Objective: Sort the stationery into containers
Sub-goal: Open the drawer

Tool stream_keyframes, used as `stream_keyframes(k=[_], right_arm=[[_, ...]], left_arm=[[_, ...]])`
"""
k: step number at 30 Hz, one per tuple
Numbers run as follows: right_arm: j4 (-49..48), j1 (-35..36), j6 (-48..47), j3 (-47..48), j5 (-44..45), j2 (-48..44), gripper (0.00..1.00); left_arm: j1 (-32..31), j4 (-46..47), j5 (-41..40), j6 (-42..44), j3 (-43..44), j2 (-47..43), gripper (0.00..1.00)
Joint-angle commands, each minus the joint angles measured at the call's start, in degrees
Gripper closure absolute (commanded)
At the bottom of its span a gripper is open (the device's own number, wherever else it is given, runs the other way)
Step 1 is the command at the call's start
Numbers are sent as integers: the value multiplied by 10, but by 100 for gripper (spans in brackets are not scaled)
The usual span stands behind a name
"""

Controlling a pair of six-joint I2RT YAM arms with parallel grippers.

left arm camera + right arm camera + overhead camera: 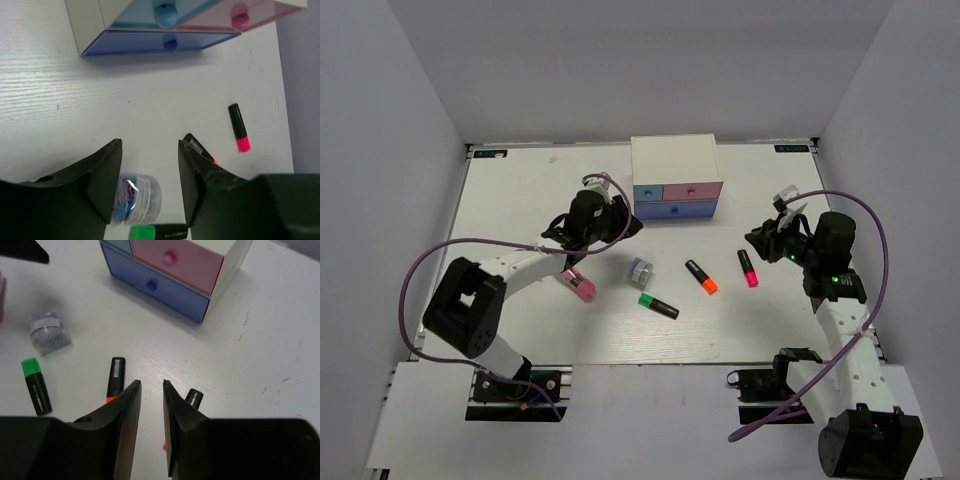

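Three highlighters (701, 277), a pink cylinder (579, 285) and a silvery piece (640, 271) lie before the drawers (678, 200).

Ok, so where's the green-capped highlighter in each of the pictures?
Top view: the green highlighter lies mid-table, just below and to the right of the little jar.
Left wrist view: it is at the very bottom edge, directly under the little jar.
Right wrist view: it is on the left side, green cap pointing up, below the little jar.
Shared landmark: the little jar sits right beside it in all three.
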State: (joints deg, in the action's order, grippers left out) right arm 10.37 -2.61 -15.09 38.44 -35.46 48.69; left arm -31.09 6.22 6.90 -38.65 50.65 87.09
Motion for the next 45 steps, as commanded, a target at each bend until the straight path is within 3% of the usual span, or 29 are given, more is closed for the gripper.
stream_keyframes(k=[1, 6, 12, 26, 45], right_arm=[[-45, -3, 31, -5, 8, -28, 68], [-50, -4, 36, -11, 11, -39, 68], [-55, -5, 38, -15, 21, -47, 68], [-62, -6, 38, -24, 25, -58, 68], [-62, -10, 40, -28, 23, -61, 68]], left_arm=[[-20, 48, -76, -34, 31, 28, 43], [-42, 83, -131, -44, 64, 84, 46], [-62, 147, -191, -49, 78, 113, 38], [-78, 185, -291, -44, 110, 167, 38], [-84, 209, -311, -39, 147, 209, 46]])
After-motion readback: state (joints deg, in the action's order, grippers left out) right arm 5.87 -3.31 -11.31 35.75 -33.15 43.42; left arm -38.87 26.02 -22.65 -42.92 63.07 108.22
